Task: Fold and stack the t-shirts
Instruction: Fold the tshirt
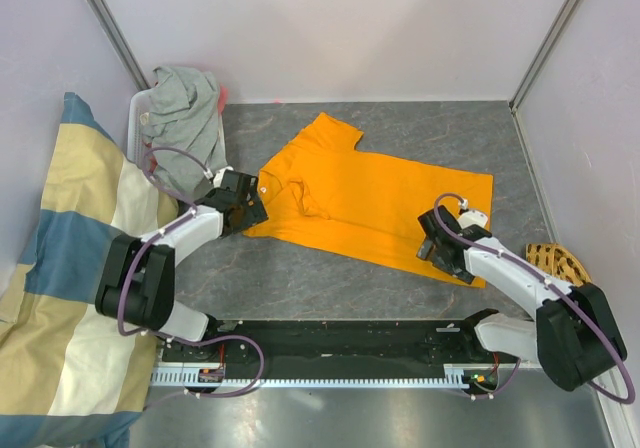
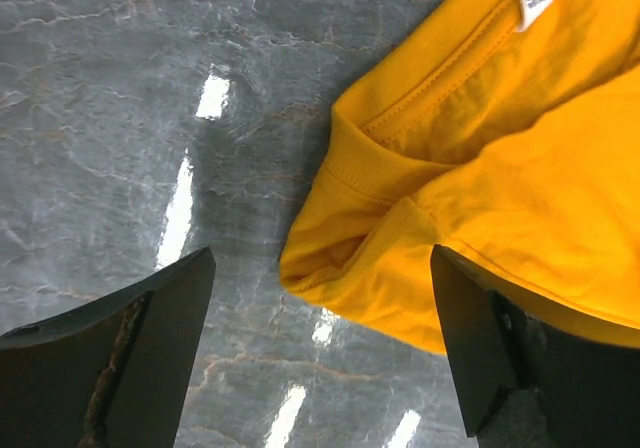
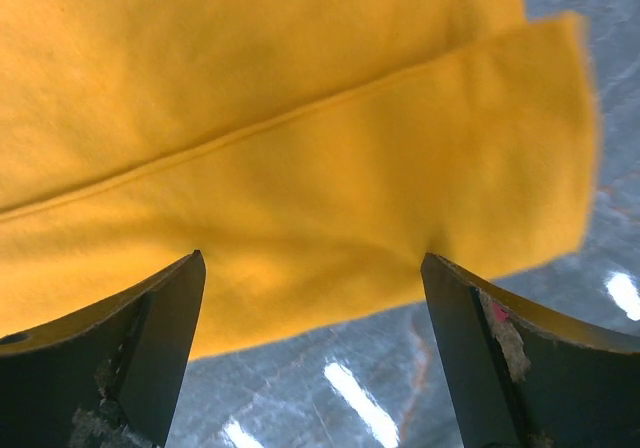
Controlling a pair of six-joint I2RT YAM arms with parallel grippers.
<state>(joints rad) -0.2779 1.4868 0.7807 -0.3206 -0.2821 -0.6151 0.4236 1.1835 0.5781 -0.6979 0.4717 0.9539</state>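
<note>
The orange t-shirt [image 1: 370, 200] lies spread across the middle of the table, neck to the left, hem to the right. My left gripper [image 1: 248, 211] is open at the shirt's near-left corner by the collar; in the left wrist view [image 2: 320, 348] the folded orange edge [image 2: 480, 188] lies between the jaws, not gripped. My right gripper [image 1: 432, 246] is open at the shirt's near-right hem; in the right wrist view [image 3: 312, 358] the hem [image 3: 300, 218] lies just beyond the fingertips. The grey t-shirt [image 1: 185, 123] is crumpled in a white bin at the back left.
A white bin [image 1: 135, 118] stands at the back left. A large cream-and-blue cloth [image 1: 60, 268] hangs at the left edge. A tan woven disc [image 1: 560, 261] lies at the right by the wall. Grey walls close in the table.
</note>
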